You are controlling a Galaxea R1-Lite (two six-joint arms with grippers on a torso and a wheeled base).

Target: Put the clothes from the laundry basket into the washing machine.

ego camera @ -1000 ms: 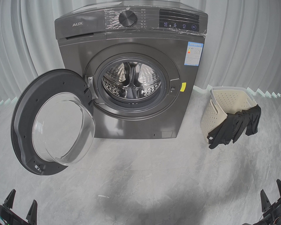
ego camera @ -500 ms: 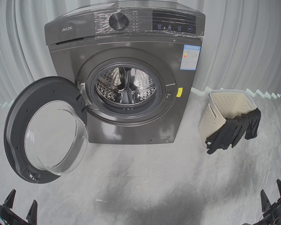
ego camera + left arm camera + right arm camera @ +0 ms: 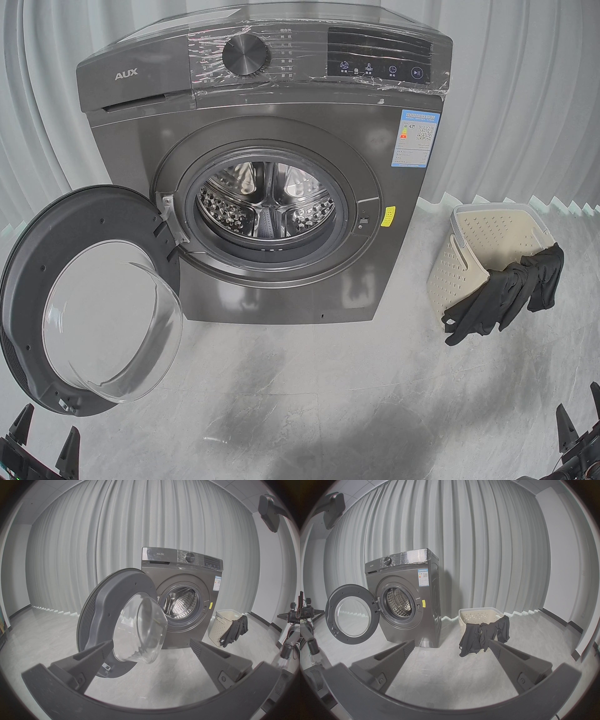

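Black clothes [image 3: 500, 294] draped the laundry basket [image 3: 451, 269] rim beside the open washing machine [image 3: 262, 112]. The left gripper [image 3: 150, 642] and right gripper [image 3: 450, 642] held fingers spread wide, empty.

Dark grey washing machine [image 3: 262, 175], cream perforated laundry basket [image 3: 465, 262], black clothes [image 3: 506, 290], pale grey marbled floor [image 3: 350, 387]

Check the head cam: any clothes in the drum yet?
No: the drum shows bare metal, and the black clothes hang over the laundry basket rim.
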